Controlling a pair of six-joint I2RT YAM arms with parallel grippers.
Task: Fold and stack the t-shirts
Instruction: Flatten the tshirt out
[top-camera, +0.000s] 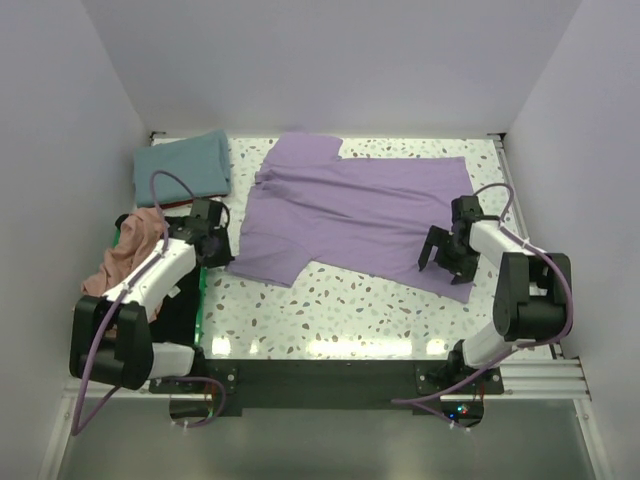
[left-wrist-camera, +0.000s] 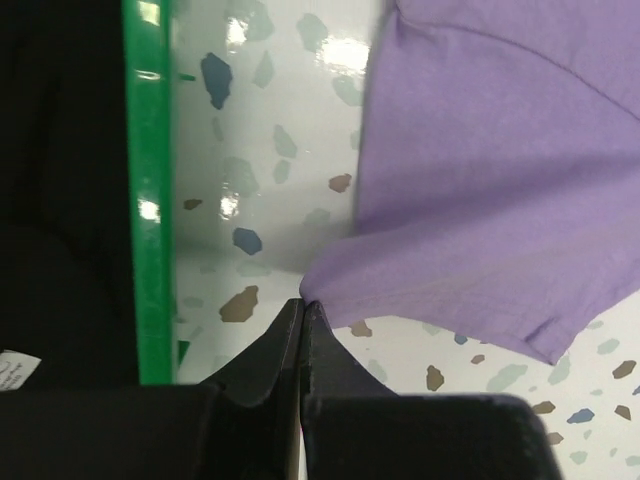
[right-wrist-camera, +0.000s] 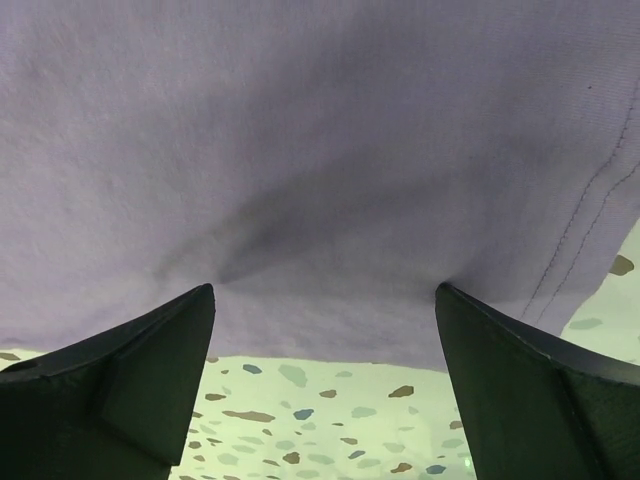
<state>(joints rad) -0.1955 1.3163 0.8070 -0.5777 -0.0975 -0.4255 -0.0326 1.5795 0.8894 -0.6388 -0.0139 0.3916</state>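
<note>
1. Left gripper (left-wrist-camera: 303, 305): jaws pinched shut, seemingly on a sleeve corner of the lavender purple soft cloth t-shirt (top-camera: 350, 215).
2. Right gripper (right-wrist-camera: 322, 290): jaws wide apart over the bottom hem, gripping nothing.
3. Spread out on the white speckled table (top-camera: 330, 310), between both arms.
4. Probably light, floppy, quick to wrinkle; best taken by corners and hems.
5. Farther out: teal blue folded t-shirt (top-camera: 185, 165), salmon pink t-shirt (top-camera: 125, 255) crumpled by the green plastic bin (left-wrist-camera: 150, 200).

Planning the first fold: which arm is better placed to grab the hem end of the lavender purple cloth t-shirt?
Right. The right end effector is open, straddling the edge of the lavender purple cloth t-shirt near its hem. The left end effector is shut on a sleeve corner, beside the green plastic bin.
</note>
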